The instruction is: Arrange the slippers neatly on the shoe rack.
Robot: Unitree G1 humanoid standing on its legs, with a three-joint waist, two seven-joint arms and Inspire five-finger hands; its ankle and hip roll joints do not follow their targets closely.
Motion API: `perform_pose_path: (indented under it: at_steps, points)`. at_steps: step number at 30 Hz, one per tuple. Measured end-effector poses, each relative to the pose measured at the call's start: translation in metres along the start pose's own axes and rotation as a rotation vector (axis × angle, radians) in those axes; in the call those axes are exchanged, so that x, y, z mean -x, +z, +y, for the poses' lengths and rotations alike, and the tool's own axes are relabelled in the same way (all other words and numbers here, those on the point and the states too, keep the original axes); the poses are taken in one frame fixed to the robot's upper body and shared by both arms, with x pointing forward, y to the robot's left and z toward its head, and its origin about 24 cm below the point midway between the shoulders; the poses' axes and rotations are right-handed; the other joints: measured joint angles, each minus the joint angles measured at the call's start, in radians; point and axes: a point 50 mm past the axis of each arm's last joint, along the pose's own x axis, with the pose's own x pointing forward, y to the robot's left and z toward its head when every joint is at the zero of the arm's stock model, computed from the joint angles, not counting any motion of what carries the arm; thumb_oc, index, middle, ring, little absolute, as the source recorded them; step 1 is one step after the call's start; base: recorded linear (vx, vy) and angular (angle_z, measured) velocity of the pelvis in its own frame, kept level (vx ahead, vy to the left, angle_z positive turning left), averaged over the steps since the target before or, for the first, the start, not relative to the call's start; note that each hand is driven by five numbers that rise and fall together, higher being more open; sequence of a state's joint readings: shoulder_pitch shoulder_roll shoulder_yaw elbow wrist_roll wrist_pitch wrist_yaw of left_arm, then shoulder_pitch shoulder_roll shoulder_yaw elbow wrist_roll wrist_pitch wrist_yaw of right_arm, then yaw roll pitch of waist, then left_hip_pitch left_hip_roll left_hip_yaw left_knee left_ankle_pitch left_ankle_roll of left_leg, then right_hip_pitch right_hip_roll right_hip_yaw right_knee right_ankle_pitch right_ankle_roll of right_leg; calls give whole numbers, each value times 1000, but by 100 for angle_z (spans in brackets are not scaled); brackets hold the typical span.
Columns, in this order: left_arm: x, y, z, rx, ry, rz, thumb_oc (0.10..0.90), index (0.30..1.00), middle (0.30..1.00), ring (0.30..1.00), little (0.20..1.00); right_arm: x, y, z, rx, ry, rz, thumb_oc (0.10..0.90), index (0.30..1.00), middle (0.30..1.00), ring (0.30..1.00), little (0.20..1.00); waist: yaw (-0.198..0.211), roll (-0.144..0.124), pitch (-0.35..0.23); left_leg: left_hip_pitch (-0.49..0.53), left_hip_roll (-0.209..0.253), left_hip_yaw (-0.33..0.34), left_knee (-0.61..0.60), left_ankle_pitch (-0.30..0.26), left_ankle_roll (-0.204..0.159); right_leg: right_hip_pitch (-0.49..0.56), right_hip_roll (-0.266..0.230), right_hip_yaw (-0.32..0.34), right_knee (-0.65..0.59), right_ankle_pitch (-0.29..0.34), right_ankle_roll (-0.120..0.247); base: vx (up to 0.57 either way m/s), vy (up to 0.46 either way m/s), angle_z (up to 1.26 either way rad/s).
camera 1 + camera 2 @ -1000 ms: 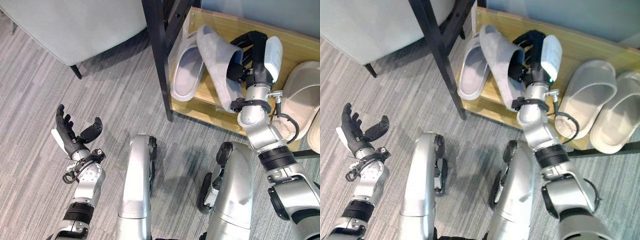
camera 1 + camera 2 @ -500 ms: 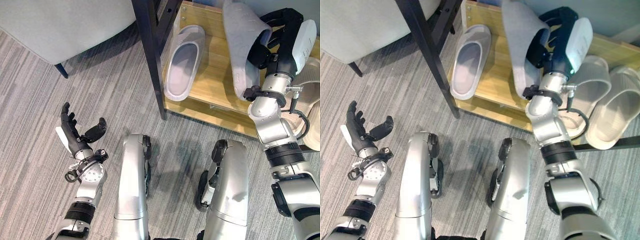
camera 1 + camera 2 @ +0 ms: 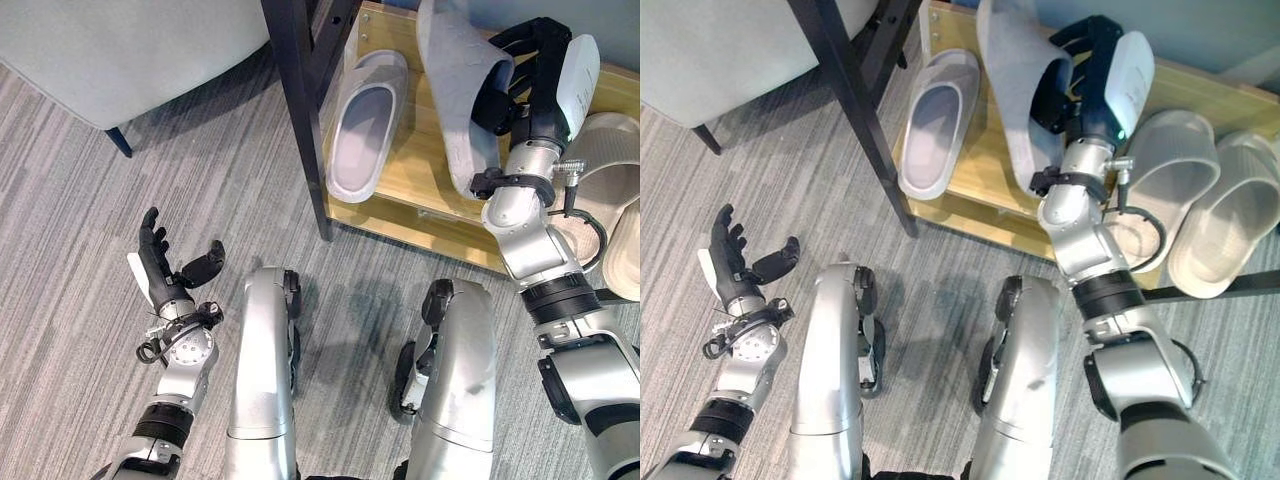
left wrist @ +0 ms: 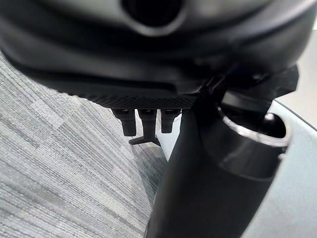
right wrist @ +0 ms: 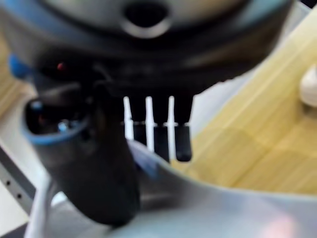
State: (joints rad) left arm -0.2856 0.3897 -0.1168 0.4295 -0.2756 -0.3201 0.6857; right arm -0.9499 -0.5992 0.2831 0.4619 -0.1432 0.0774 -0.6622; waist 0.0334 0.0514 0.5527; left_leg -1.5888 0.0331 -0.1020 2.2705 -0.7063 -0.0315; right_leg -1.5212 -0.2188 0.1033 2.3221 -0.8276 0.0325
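Grey striped carpet (image 3: 90, 180), grey upholstered chair (image 3: 130, 45) on dark legs.

No legible text or labels.

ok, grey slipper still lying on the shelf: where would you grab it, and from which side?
Probably the strap. The grey slipper lying on the shelf rests sole-down, opening up, toe end toward the back of the wooden shelf. Slide the thumb in from the heel end at the shelf's front edge, fingers over the strap, much as the right hand holds the lifted grey slipper. The black post crowds its left side.
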Motion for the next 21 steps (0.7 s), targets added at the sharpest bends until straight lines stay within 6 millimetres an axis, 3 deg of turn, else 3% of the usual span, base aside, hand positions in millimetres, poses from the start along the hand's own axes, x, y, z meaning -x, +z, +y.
perform_pose_path:
  at_steps: [4, 7, 8, 9, 10, 21]
  points:
    - [0, 0, 0, 0, 0, 0, 800, 900, 900, 900, 900, 5, 2, 8, -21, 18, 8, 400, 300, 300, 300, 300, -13, -3, 2, 0, 1, -3, 3, 0, 0, 2, 0, -3, 0, 0, 0, -9, -2, 0]
    - [0, -1, 1, -4, 5, 5, 800, 900, 900, 900, 900, 16, -12, 11, 4, 43, 43, 400, 300, 300, 300, 300, -17, -4, 2, 0, 0, -13, 6, 0, 0, 7, 1, -11, 1, 0, 0, -10, -5, -1]
    - [1, -3, 2, -8, 6, 8, 800, 900, 900, 900, 900, 18, -14, 12, 10, 48, 51, 500, 451, 451, 451, 451, -20, -4, 2, 0, 0, -15, 11, -1, -1, 7, 2, -12, 6, 0, 0, 0, 0, 0]
    - [1, -3, 2, -9, 7, 10, 800, 900, 900, 900, 900, 18, -14, 12, 9, 48, 52, 569, 554, 554, 554, 554, -21, -4, 2, 0, 1, -16, 13, -1, -2, 7, 3, -11, 8, 0, 0, 0, 0, 0]
    - [1, -3, 2, -10, 7, 11, 800, 900, 900, 900, 900, 18, -14, 12, 8, 48, 53, 800, 900, 900, 900, 900, -21, -4, 2, 0, 0, -16, 13, -1, -2, 7, 4, -11, 8, 0, 0, 0, 0, 0]
    - [2, -9, 5, -30, 12, 32, 800, 900, 900, 900, 900, 21, -12, 19, -25, 64, 66, 800, 900, 900, 900, 900, -21, -4, 2, 0, 0, -16, 13, -2, -3, 6, 3, -10, 9, 0, 0, 0, 0, 0]
